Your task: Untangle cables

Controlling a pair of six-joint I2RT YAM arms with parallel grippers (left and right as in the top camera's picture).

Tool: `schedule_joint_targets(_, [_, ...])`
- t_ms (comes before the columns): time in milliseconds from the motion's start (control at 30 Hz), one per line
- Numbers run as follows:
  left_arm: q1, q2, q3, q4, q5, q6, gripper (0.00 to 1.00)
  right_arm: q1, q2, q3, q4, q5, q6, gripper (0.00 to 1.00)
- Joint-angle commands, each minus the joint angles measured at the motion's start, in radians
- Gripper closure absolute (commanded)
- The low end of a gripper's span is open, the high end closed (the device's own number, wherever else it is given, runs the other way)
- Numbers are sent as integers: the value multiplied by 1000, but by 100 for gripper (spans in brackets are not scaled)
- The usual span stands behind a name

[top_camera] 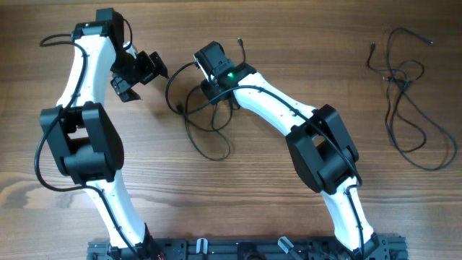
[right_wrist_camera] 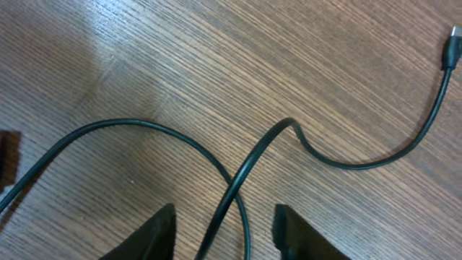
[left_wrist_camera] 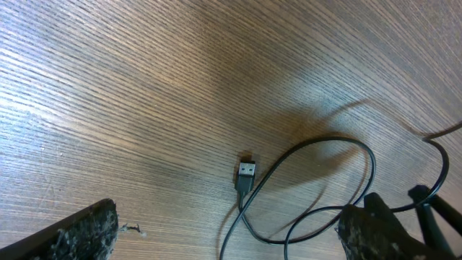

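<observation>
Wooden table (top_camera: 289, 43) carries a cable tangle (top_camera: 206, 124) and a separate cable bunch (top_camera: 396, 78).

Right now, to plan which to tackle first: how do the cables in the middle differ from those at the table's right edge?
The middle cables lie under the right gripper; the right-edge cables lie off by themselves. The middle cables curl in roundish loops; the right-edge cables stretch into long narrow ones. Both are thin and black.
</observation>
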Motion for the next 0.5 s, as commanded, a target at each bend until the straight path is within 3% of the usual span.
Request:
schedule_joint_targets(0, [-2, -17, 17, 0, 8, -2, 0, -10, 29, -15, 16, 24, -67, 50])
schedule_joint_targets(133, [-2, -17, 17, 0, 8, -2, 0, -12, 61, -15, 41, 23, -104, 41])
schedule_joint_targets(267, [-2, -17, 17, 1, 8, -2, 0, -27, 119, -15, 51, 19, -119, 42])
schedule_joint_targets(333, [-2, -17, 17, 0, 8, -2, 0, -36, 120, -15, 50, 19, -119, 52])
schedule_joint_targets(400, [-2, -17, 17, 0, 8, -2, 0, -43, 120, -15, 48, -20, -146, 87])
schedule_joint_targets(433, [-2, -17, 17, 0, 8, -2, 0, -44, 120, -15, 44, -35, -157, 95])
schedule_joint_targets(467, [-2, -17, 17, 0, 8, -2, 0, -44, 120, -15, 41, -37, -157, 95])
